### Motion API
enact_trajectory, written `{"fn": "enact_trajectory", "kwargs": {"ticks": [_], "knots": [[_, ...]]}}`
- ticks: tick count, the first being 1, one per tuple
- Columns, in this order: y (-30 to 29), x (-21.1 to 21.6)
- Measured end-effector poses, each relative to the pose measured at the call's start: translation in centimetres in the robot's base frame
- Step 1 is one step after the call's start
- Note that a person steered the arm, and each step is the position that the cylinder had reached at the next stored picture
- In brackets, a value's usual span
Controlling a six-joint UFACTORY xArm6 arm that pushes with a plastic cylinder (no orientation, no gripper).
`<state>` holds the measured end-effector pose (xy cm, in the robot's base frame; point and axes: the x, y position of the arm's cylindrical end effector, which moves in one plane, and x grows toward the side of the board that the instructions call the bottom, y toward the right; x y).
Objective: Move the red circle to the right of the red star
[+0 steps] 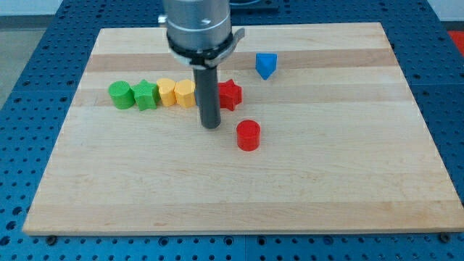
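The red circle (248,135) stands on the wooden board, below and a little right of the red star (230,94). The red star sits at the right end of a row of blocks and is partly hidden by the rod. My tip (211,126) rests on the board just left of the red circle and below the row, with a small gap to the circle.
The row runs leftward from the red star: a yellow hexagon (185,93), a yellow heart-like block (167,92), a green star (145,95), a green circle (120,95). A blue block (266,65) lies above and right of the red star. The board (326,181) ends in blue pegboard.
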<state>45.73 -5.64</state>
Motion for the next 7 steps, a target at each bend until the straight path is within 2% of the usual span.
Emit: {"fn": "enact_trajectory", "kwargs": {"ticks": [1, 3, 7], "knots": [[-0.2, 2.6], [3.6, 5.0], [10.0, 1.1]]}}
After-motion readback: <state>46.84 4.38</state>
